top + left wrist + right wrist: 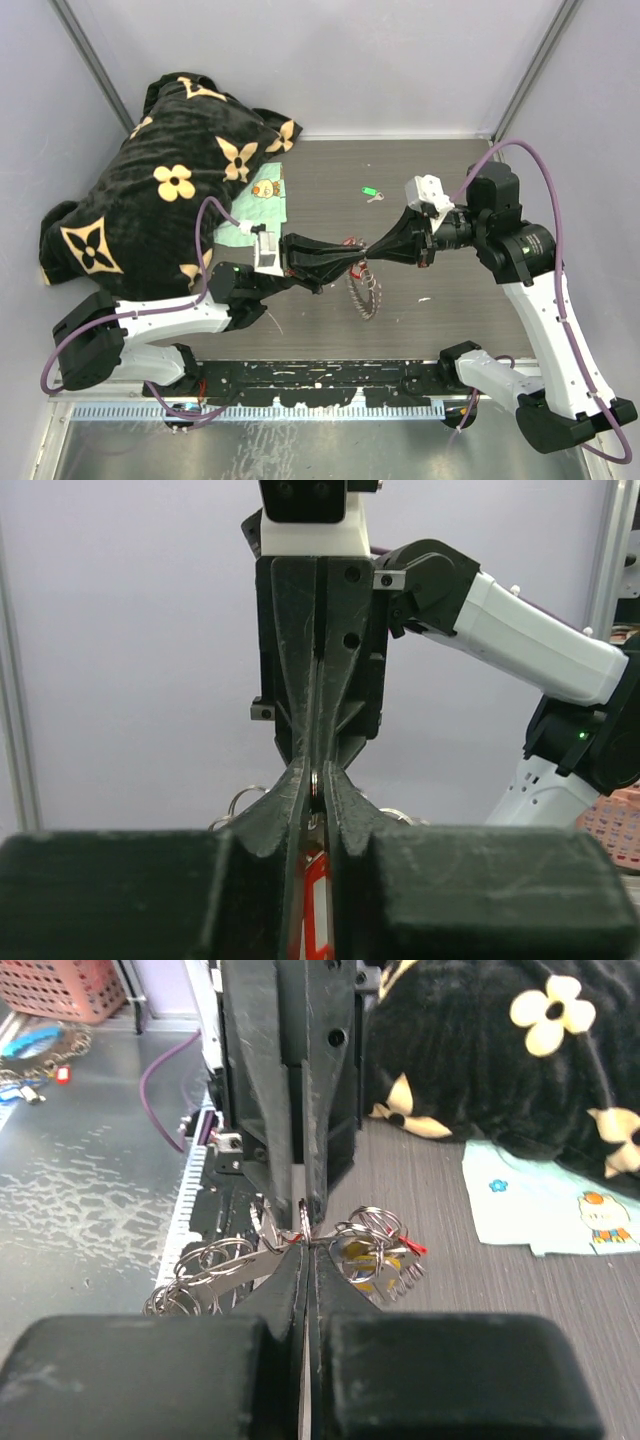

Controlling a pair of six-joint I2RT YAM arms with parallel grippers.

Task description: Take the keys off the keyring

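Both grippers meet tip to tip above the middle of the table. My left gripper [350,262] [318,770] is shut on a key with a red tag [318,905], whose small silver ring shows at the fingertips. My right gripper [368,253] [305,1245] is shut on that thin split ring, facing the left one. The keyring [365,290] hangs below the two tips, its bumpy rim drooping toward the table. In the right wrist view, a key with a yellow tag [365,1262] and several silver rings [195,1285] dangle on either side of the shut jaws.
A key with a green tag [371,192] lies alone on the table behind the grippers. A black flowered blanket [170,190] covers the back left, with a pale green cloth [255,212] at its edge. A pink basket [65,985] stands beyond the table's near rail.
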